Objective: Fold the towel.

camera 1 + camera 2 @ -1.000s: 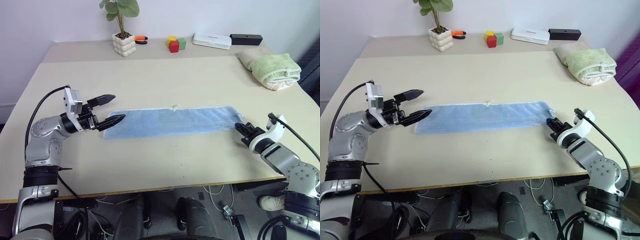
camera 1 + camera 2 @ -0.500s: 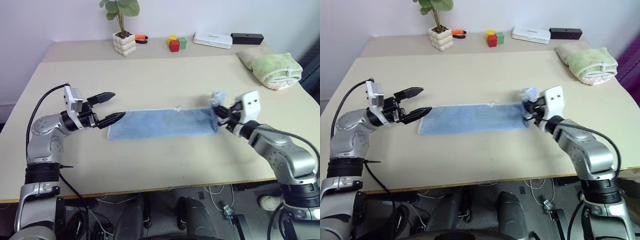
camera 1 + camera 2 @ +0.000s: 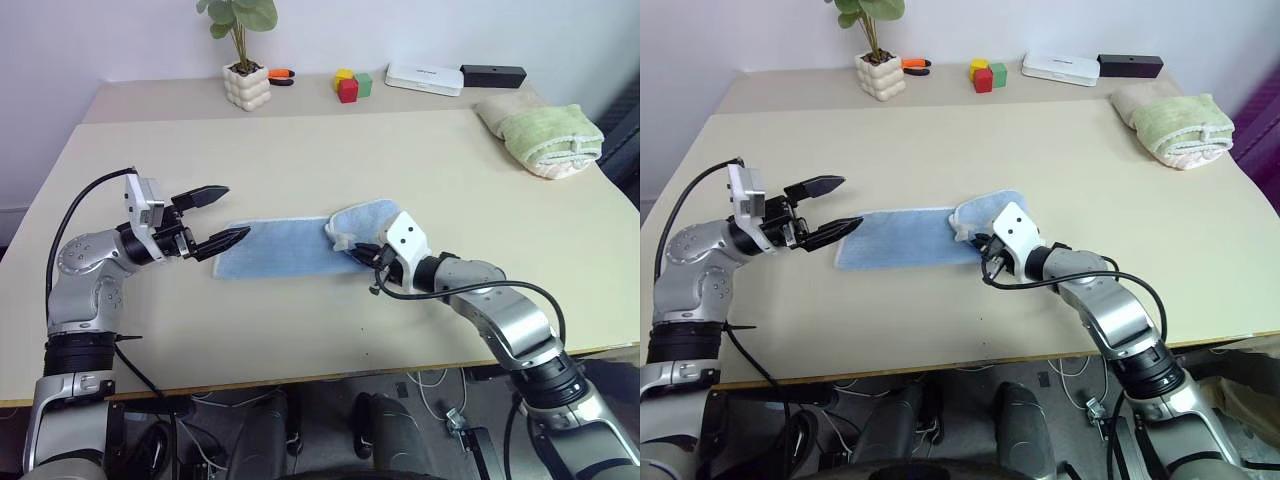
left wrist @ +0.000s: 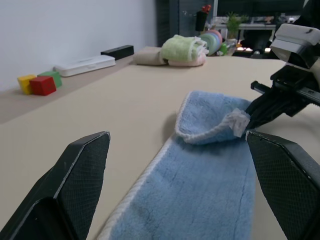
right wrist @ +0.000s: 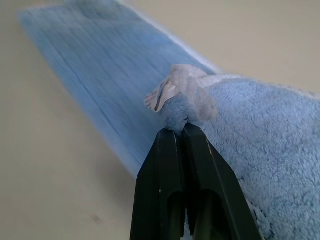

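I see the wide beige tabletop [image 3: 330,150] under both arms. The light blue terry cloth towel [image 3: 285,247] lies between my grippers, its right end doubled over. My right gripper [image 3: 358,250] pinches that end's corner; my left gripper [image 3: 222,215] hovers level, fingers spread, at the other end.

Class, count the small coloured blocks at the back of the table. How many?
3, clustered at the table's far edge: a yellow block, a red block in front, and a green block beside it. More could be hidden behind.
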Available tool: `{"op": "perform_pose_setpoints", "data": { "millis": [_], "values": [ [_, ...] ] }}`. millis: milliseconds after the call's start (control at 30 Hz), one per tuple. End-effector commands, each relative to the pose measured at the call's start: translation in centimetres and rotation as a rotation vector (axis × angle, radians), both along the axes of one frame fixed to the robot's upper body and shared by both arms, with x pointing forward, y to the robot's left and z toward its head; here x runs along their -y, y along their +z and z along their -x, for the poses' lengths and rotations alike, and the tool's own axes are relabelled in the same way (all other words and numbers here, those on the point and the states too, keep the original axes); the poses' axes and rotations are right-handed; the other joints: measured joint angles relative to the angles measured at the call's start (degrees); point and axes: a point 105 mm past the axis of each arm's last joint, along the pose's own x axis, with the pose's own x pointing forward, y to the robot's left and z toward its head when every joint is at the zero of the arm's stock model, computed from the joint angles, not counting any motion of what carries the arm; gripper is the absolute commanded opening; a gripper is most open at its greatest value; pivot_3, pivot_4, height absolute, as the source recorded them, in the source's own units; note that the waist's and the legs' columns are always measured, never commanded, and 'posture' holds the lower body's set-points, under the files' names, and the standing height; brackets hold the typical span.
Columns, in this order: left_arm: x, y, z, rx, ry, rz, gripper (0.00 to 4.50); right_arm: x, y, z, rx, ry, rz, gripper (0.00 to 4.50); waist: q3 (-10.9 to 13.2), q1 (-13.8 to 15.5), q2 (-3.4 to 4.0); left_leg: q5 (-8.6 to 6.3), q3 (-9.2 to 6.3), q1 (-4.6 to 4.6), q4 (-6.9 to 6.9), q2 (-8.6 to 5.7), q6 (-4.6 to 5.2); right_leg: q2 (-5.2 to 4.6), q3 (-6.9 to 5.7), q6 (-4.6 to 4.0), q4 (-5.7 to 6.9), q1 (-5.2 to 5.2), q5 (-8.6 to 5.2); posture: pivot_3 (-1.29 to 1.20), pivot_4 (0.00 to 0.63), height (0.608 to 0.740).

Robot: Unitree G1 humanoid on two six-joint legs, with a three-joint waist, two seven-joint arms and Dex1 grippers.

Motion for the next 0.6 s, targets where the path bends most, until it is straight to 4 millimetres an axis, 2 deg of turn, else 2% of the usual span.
{"op": "perform_pose_setpoints", "data": {
  "millis": [33,133,233,367,467,533,600],
  "values": [
    [-0.1,1.0,0.3,0.041,0.003,0.003,4.5,-1.7,0.8,0.1,0.052,0.041,0.007,0.04,0.0,0.01,0.0,0.0,0.0,0.0,0.0,0.0,0.0,0.0,0.0,0.0,0.0,0.0,0.0,0.0,0.15,0.74],
    [0.1,0.9,0.3,0.039,0.001,0.005,4.5,-2.5,0.6,0.3,0.047,0.054,0.014,0.04,0.0,0.05,0.0,0.0,0.0,0.0,0.0,0.0,0.0,0.0,0.0,-0.01,0.01,0.0,0.0,0.0,0.15,0.74],
    [0.1,0.9,0.2,0.039,0.0,0.004,4.5,-2.7,0.0,0.4,0.037,0.066,0.029,0.92,0.0,0.04,0.0,0.04,0.0,0.0,0.0,-0.01,-0.08,0.0,0.0,-0.01,0.0,0.0,0.0,0.0,0.15,0.74],
    [0.1,0.9,0.2,0.036,0.001,0.004,4.5,-2.3,0.4,0.5,0.07,0.073,0.043,2.9,0.0,0.0,0.0,0.04,0.0,0.0,0.0,-0.01,-0.08,0.0,0.0,-0.01,0.01,0.0,0.0,0.0,0.15,0.74],
    [0.0,0.8,0.2,0.034,0.001,0.004,4.5,-2.2,2.3,1.3,0.134,0.138,-0.002,4.44,0.0,0.05,0.0,0.05,0.0,0.0,0.0,-0.01,-0.09,0.01,0.0,0.0,0.02,0.0,0.0,0.0,0.15,0.74],
    [0.1,0.7,0.2,0.031,0.001,0.005,4.5,-2.2,4.6,1.7,0.165,0.169,-0.127,4.44,0.0,0.04,0.0,0.06,0.0,0.0,0.0,-0.01,-0.1,0.01,0.0,0.01,0.01,0.01,0.01,0.0,0.15,0.74],
    [0.1,0.6,0.2,0.028,-0.001,0.005,4.5,-1.5,6.2,1.0,0.158,0.125,-0.239,4.44,-0.01,0.02,-0.01,0.05,0.0,0.01,0.01,0.0,-0.08,0.03,0.0,0.02,0.02,0.02,0.02,0.0,0.15,0.74]
  ]
}}
